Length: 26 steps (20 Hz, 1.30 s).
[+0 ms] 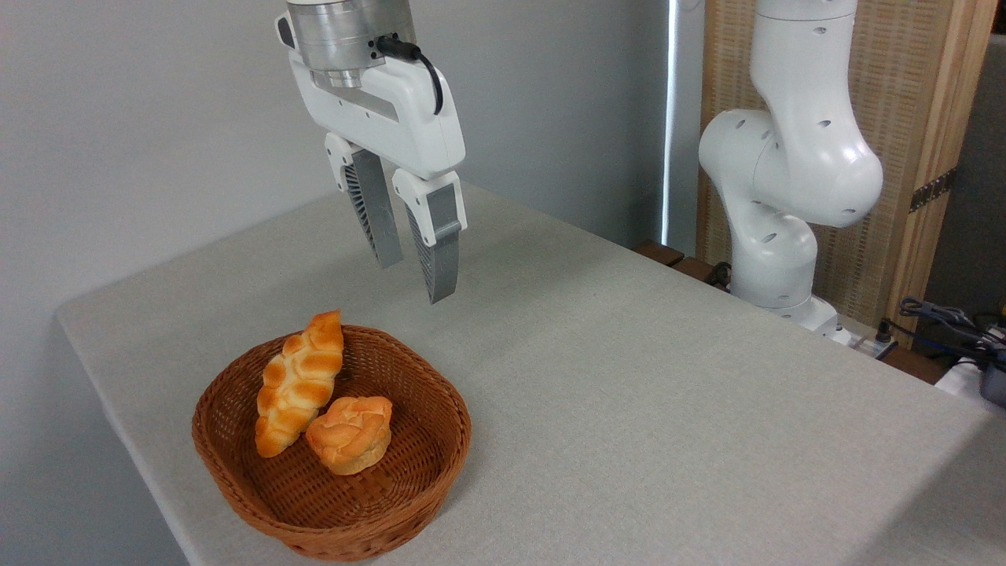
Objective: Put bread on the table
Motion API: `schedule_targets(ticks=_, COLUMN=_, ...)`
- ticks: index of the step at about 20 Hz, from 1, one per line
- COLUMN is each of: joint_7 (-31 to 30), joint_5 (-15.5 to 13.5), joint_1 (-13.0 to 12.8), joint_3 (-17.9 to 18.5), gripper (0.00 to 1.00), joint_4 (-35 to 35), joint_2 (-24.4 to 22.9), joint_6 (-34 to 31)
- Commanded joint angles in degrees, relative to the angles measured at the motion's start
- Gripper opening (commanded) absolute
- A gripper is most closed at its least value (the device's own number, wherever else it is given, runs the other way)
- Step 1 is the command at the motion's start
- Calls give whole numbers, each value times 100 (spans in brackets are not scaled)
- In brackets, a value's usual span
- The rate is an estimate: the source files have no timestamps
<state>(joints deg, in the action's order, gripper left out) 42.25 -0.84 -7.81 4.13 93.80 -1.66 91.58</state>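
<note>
Hovering above the table, my gripper hangs empty, fingers widely parted. Below, near the table's left edge, a wicker basket holds the braided golden bread touching a round bun.

**Count of things**

One loaf and one bun, so two breads in all. One basket. One table. One arm, with one gripper of two fingers.
</note>
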Motion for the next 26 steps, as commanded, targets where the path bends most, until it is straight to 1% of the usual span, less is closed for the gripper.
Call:
schedule_targets(ticks=1, joint_7=11, joint_5=31, joint_1=-37, joint_3=53, gripper=100, joint_4=50, joint_2=-54, joint_6=70)
schedule_targets(ticks=26, joint_7=2, joint_5=5, joint_1=7, joint_3=62, gripper=100, joint_4=191, joint_2=-89, joint_6=114)
